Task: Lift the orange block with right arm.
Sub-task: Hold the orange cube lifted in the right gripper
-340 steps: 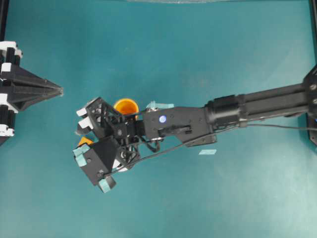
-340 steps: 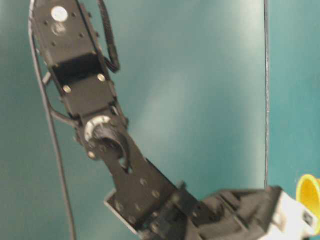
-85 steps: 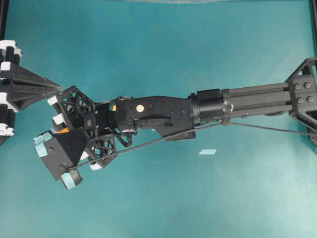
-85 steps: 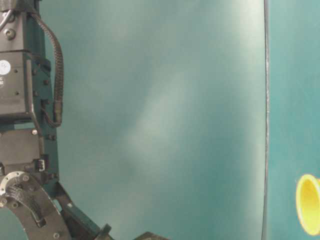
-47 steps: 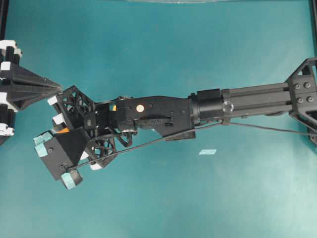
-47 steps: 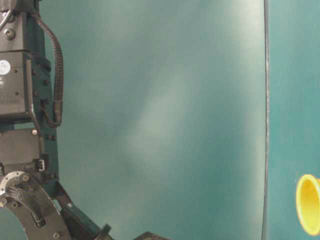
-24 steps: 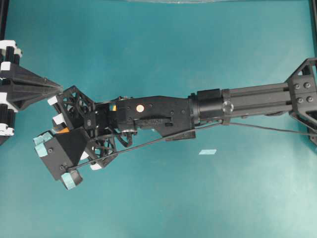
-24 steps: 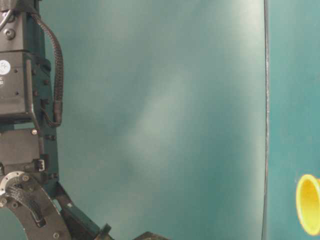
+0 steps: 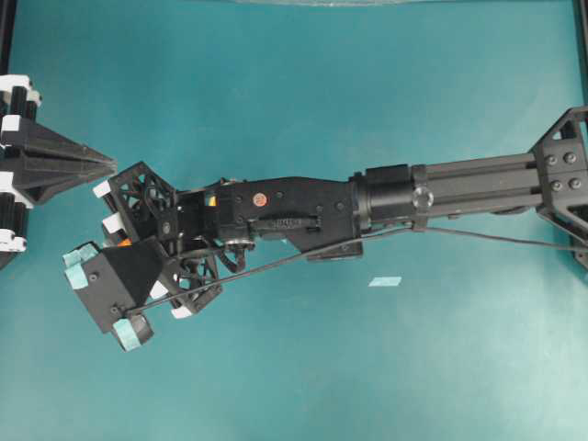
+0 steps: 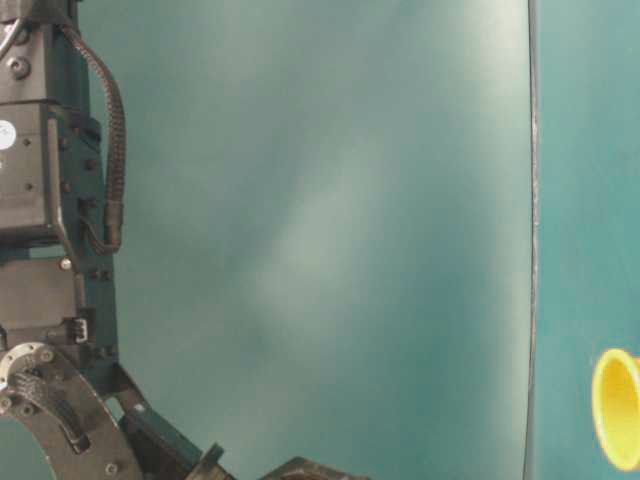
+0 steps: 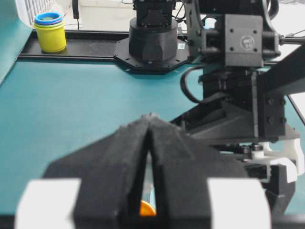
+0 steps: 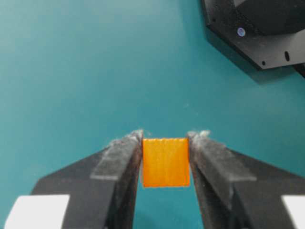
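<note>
From my right wrist camera I see the orange block (image 12: pixel 166 162) pinched squarely between the two black fingers (image 12: pixel 119 164) of the right claw (image 12: pixel 166 143). Each finger presses flat against one side of the block, so the claw is clenched on it. Below the block there is only teal bench (image 12: pixel 71 71), and I cannot tell from this view whether the block rests on the surface or hangs above it.

From overhead, the right arm (image 9: pixel 441 193) stretches in from the right edge across the middle of the bench (image 9: pixel 303 73) to the left half. Its lattice-framed claw (image 9: pixel 118 234) sits just beside the pointed tip of the left claw (image 9: pixel 101 167), apart from it. Only a sliver of orange (image 9: pixel 120 243) shows under the wrist camera housing, so the block is mostly hidden there. A small pale strip of tape (image 9: pixel 386 281) lies on the bench below the arm's forearm.

From my left wrist camera, the left claw (image 11: pixel 149 119) has its two dark fingers pressed together with nothing between them. A speck of orange (image 11: pixel 147 209) shows low in the slit behind them. A stacked yellow cup with a blue rim (image 11: pixel 50 31) stands at the far left edge.

The table-level view shows the edge of a yellow cup (image 10: pixel 620 408) at the right border and part of the right arm (image 10: pixel 50 200) at the left.
</note>
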